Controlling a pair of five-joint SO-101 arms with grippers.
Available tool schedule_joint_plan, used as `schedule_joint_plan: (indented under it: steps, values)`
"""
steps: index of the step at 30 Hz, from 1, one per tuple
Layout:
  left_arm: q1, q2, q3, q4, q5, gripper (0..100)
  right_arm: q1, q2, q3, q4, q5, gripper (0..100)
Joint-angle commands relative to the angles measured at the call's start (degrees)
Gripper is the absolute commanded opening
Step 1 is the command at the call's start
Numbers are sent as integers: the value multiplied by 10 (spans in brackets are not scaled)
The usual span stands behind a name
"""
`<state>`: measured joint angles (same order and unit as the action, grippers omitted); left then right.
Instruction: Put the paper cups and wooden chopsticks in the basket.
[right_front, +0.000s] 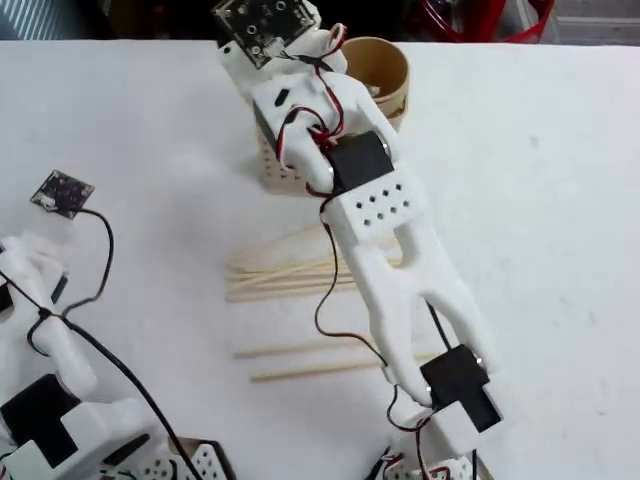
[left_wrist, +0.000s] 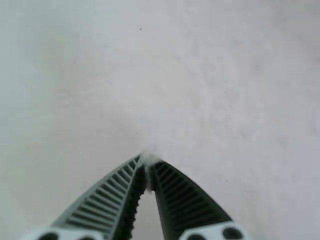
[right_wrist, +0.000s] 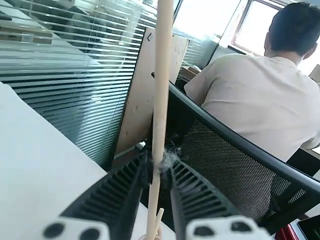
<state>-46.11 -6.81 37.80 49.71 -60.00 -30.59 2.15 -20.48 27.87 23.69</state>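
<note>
Right wrist view: right pincer (right_wrist: 159, 169) clenched on one wooden chopstick (right_wrist: 161, 75), which stands upright between the fingers. Left wrist view: left pincer (left_wrist: 148, 167) clenched, tips touching each other, over white worktop (left_wrist: 200, 75). High view: paper cup (right_front: 385, 70) at the basket (right_front: 275, 170), beneath the right arm (right_front: 400, 290); whether inside, cannot tell. Loose chopsticks (right_front: 285, 275) lie bundled mid-worktop, with a separate pair of chopsticks (right_front: 310, 362) nearer the arm bases.

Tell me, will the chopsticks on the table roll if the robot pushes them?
Maybe a little: the loose chopsticks look thin and lie flat on the smooth table. Probably stiff and light: the chopstick pinched in the right gripper looks straight.
</note>
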Motion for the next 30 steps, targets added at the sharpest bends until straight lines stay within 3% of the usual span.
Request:
schedule_joint_plan:
  steps: [1, 5, 12, 17, 20, 23, 30]
  values:
    - [3, -29, -1, -6, -4, 24, 0, -8, -34, 4, 10, 30]
    - [3, -29, -1, -6, -4, 24, 0, -8, -31, 6, 10, 111]
    - [3, -29, -1, -6, -4, 24, 0, -12, -31, 18, 10, 75]
    - [26, -34, -7, -5, 9, 24, 0, -69, -42, 221, 11, 15]
    - [67, -35, -27, 11, 67, 24, 13, -122, -38, 385, 11, 19]
    - [116, -35, -82, 79, 125, 24, 33, -160, -28, 516, 11, 19]
    - [233, -34, -188, 228, 187, 24, 145, -278, 90, 614, 31, 19]
